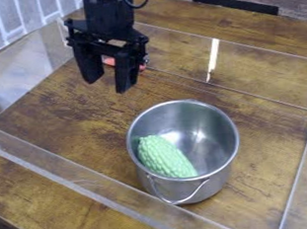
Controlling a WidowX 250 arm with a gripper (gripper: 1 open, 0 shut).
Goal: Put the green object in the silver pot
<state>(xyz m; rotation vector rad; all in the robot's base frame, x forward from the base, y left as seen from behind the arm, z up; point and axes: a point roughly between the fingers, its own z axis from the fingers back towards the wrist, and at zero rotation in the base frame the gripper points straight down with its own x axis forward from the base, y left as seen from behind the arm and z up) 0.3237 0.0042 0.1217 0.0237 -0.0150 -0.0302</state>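
The green object (164,156), light green and bumpy, lies inside the silver pot (227,124), leaning against its near-left wall. The pot stands upright on the wooden table, with its wire handle hanging at the front. My black gripper (106,74) points straight down above the table, up and to the left of the pot and clear of its rim. Its two fingers (84,66) stand apart, and I see nothing gripped between them.
A bit of a small red object (109,61) shows between the fingers, on the table behind them. Clear plastic walls (68,177) fence the wooden table on the near and left sides. A dark bar (235,2) lies at the back.
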